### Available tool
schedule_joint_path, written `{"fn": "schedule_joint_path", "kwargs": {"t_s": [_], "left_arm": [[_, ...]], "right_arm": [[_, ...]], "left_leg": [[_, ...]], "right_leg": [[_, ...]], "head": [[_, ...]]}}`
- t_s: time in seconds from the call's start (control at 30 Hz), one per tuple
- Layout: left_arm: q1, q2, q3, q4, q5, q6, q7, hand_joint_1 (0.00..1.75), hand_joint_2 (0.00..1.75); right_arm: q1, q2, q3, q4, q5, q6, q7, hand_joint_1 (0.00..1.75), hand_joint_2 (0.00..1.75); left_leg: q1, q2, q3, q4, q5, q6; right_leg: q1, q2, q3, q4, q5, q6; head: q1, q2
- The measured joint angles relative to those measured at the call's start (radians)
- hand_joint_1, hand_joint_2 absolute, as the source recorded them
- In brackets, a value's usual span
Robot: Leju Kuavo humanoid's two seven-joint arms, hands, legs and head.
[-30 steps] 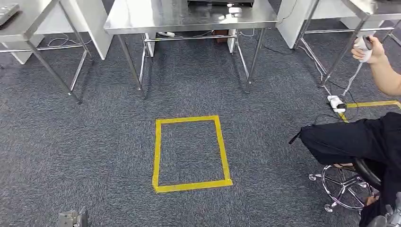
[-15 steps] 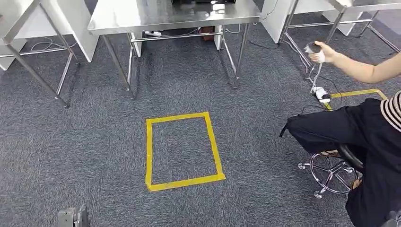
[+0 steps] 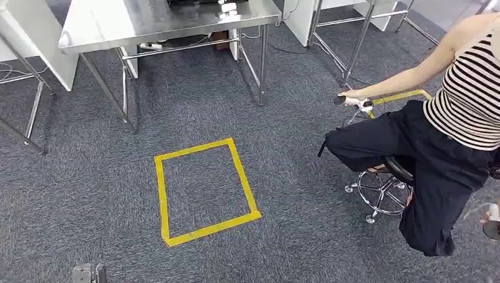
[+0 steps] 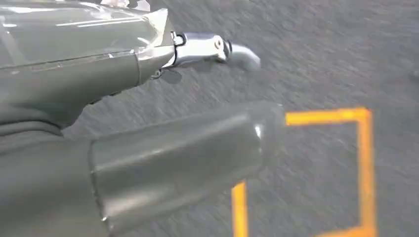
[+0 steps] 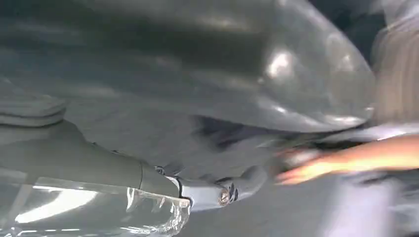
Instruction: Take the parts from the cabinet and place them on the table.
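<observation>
Whole head view has swung since a second ago: camera turned, so the yellow tape rectangle on the grey carpet [image 3: 203, 191] now sits left of centre and skewed, and the seated person in a striped top and black trousers [image 3: 454, 130], earlier just at the right edge, now takes up the right side. Steel-topped counter with thin metal legs [image 3: 118, 23] now lies toward upper left, far ahead of both hands. The person sits on a chrome-based stool [image 3: 383, 191] and holds a small dark handheld controller [image 3: 352, 101] out at arm's length. Left hand [image 4: 148, 128]: in the left wrist view, thick grey thumb and one fingertip extended over carpet, apart, nothing held; the tape rectangle lies on the floor just beyond the thumb tip. Right hand [image 5: 217, 192]: right wrist view blurred, one finger sticking out with nothing seen in it; cannot tell how far open it is. The person's forearm passes just beyond that finger. Cabinet and parts: cannot tell where they are from these views.
</observation>
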Motion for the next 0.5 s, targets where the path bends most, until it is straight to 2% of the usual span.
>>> {"fn": "schedule_joint_path", "kwargs": {"t_s": [0.03,0.07,0.1,0.13,0.2,0.23,0.27,0.3,0.33,0.37,0.4,0.43,0.47,0.5], "left_arm": [[-0.004,0.014,0.001,0.028,-0.004,0.034,0.017,0.0,0.0],[-0.007,0.019,0.002,0.057,-0.004,0.051,0.041,0.0,0.0],[-0.007,0.026,0.003,0.082,-0.004,0.057,0.062,0.0,0.0],[-0.003,0.033,0.005,0.105,-0.005,0.069,0.078,0.0,0.0],[0.013,0.041,0.008,0.147,-0.011,0.084,0.095,0.0,0.0],[0.019,0.043,0.009,0.163,-0.012,0.087,0.1,0.0,0.0],[0.021,0.045,0.01,0.178,-0.016,0.091,0.113,0.0,0.0],[0.02,0.045,0.01,0.193,-0.023,0.105,0.138,0.0,0.0],[0.02,0.045,0.01,0.207,-0.033,0.121,0.17,0.0,0.0],[0.021,0.045,0.01,0.22,-0.048,0.139,0.208,0.0,0.0],[0.023,0.046,0.009,0.23,-0.061,0.154,0.242,0.0,0.0],[0.028,0.046,0.007,0.239,-0.071,0.163,0.275,0.0,0.0],[0.031,0.048,0.006,0.249,-0.079,0.175,0.297,0.0,0.0],[0.032,0.047,0.005,0.256,-0.084,0.184,0.318,0.0,0.0]], "right_arm": [[-0.024,-0.03,-0.038,0.114,0.023,-0.039,0.0,0.0,0.0],[-0.043,-0.067,-0.074,0.225,0.043,-0.071,0.0,0.0,0.0],[-0.06,-0.09,-0.103,0.332,0.06,-0.093,0.004,0.0,0.0],[-0.075,-0.114,-0.125,0.427,0.078,-0.116,0.024,0.0,0.0],[-0.09,-0.14,-0.149,0.587,0.106,-0.152,0.037,0.0,0.0],[-0.092,-0.149,-0.156,0.646,0.111,-0.161,0.041,0.0,0.0],[-0.094,-0.148,-0.162,0.705,0.115,-0.172,0.059,0.0,0.0],[-0.099,-0.153,-0.171,0.76,0.116,-0.184,0.098,0.0,0.0],[-0.105,-0.155,-0.18,0.806,0.119,-0.201,0.15,0.0,0.0],[-0.111,-0.157,-0.187,0.849,0.127,-0.226,0.216,0.0,0.0],[-0.117,-0.156,-0.189,0.883,0.133,-0.258,0.269,0.0,0.0],[-0.125,-0.151,-0.194,0.916,0.127,-0.293,0.319,0.0,0.0],[-0.127,-0.143,-0.208,0.942,0.105,-0.322,0.335,0.0,0.0],[-0.128,-0.139,-0.223,0.965,0.089,-0.336,0.336,0.0,0.0]], "left_leg": [[-0.002,0.012,0.002,-0.006,0.004,0.004],[0.008,0.026,0.008,-0.027,0.018,0.011],[0.007,0.038,0.011,-0.034,0.022,0.014],[0.004,0.049,0.008,-0.035,0.024,0.018],[0.001,0.08,0.003,-0.035,0.024,0.018],[0.0,0.095,0.0,-0.034,0.024,0.018],[0.0,0.107,-0.001,-0.034,0.025,0.017],[0.0,0.119,0.0,-0.033,0.024,0.017],[-0.001,0.129,0.001,-0.033,0.024,0.016],[-0.001,0.139,0.003,-0.031,0.022,0.012],[-0.003,0.147,0.006,-0.027,0.019,0.006],[-0.01,0.157,0.004,-0.021,0.012,-0.005],[-0.01,0.162,0.008,-0.021,0.012,-0.011],[-0.008,0.171,0.011,-0.021,0.012,-0.015]], "right_leg": [[-0.003,0.011,-0.002,-0.007,0.006,0.01],[-0.002,0.002,-0.008,-0.002,0.004,0.011],[0.0,-0.049,-0.024,0.021,-0.011,0.01],[-0.001,-0.078,-0.056,0.081,-0.047,0.006],[-0.002,-0.093,-0.137,0.246,-0.119,0.005],[-0.003,-0.093,-0.167,0.313,-0.138,0.009],[-0.006,-0.095,-0.169,0.324,-0.135,0.017],[-0.009,-0.098,-0.136,0.276,-0.114,0.03],[-0.01,-0.106,-0.086,0.193,-0.083,0.04],[-0.011,-0.123,-0.026,0.089,-0.052,0.048],[-0.011,-0.167,0.028,0.002,-0.034,0.048],[-0.006,-0.177,0.032,-0.01,-0.028,0.032],[-0.004,-0.159,0.03,-0.009,-0.025,0.018],[-0.002,-0.154,0.024,-0.008,-0.025,0.012]], "head": [[-0.001,0.0],[-0.001,0.0],[0.006,0.0],[0.016,0.0],[0.023,0.0],[0.022,0.0],[0.023,0.0],[0.022,0.0],[0.024,0.0],[0.024,0.0],[0.026,0.0],[0.027,0.0],[0.022,0.0],[0.021,0.0]]}}
